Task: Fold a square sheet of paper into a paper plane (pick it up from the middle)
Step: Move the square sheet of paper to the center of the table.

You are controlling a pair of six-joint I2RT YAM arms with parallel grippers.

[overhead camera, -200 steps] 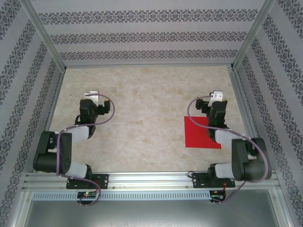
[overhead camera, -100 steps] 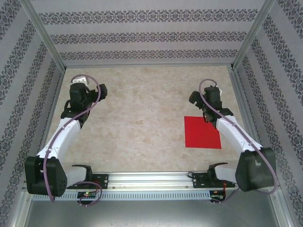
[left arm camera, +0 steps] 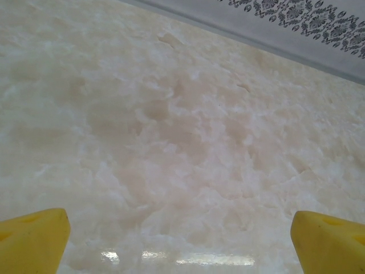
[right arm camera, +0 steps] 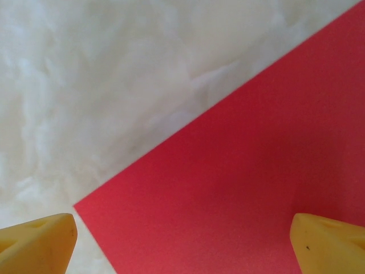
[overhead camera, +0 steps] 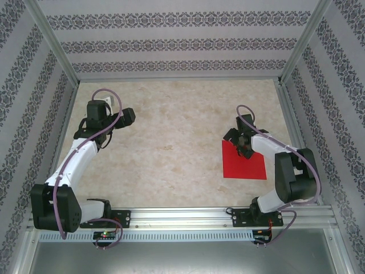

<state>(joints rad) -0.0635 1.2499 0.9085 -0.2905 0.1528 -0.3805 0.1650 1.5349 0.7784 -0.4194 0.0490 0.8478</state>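
The square sheet of paper (overhead camera: pixel 246 164) lies flat on the table at the right, bright red and unfolded. My right gripper (overhead camera: pixel 238 142) hangs over its far left part, open, with nothing between the fingers. In the right wrist view the sheet (right arm camera: pixel 245 171) covers the lower right, one corner pointing at the left yellow fingertip (right arm camera: pixel 40 240); the gripper (right arm camera: pixel 182 245) spans it with jaws wide apart. My left gripper (overhead camera: pixel 122 118) is far off at the table's left, open over bare marble (left arm camera: pixel 182 242).
The pale marble table (overhead camera: pixel 171 125) is boxed in by patterned walls (overhead camera: pixel 171 43) on three sides, with metal posts at the far corners. An aluminium rail (overhead camera: pixel 182 217) carrying both arm bases runs along the near edge.
The right gripper has swung back toward me and down, from beyond the sheet to over its far left part. The left arm raised its gripper. The sheet has not moved.
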